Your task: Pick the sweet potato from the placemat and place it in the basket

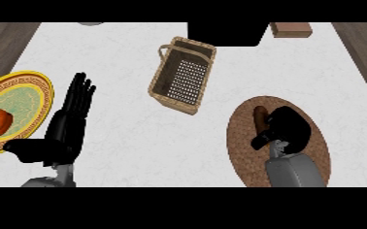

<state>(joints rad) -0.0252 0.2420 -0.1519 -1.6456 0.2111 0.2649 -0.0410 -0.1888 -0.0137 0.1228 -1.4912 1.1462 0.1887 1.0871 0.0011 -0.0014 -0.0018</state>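
A brown sweet potato [259, 117] lies on the round woven placemat [247, 150] at the lower right. My right hand [288, 127] is over it, fingers curled round its right side, hiding much of it. The tan wicker basket [183, 75] with a mesh bottom stands tilted in the middle of the white counter, up and left of the placemat, with nothing in it. At the lower left my left hand [68, 121] rests open, fingers pointing up, its thumb stretched out to the left.
A yellow-rimmed plate [28, 97] with a green centre and a red-orange item [4, 120] sits at the left edge, beside my left hand. A black block [225, 34] and a brown box [290, 29] stand at the back. Dark wood borders the counter on both sides.
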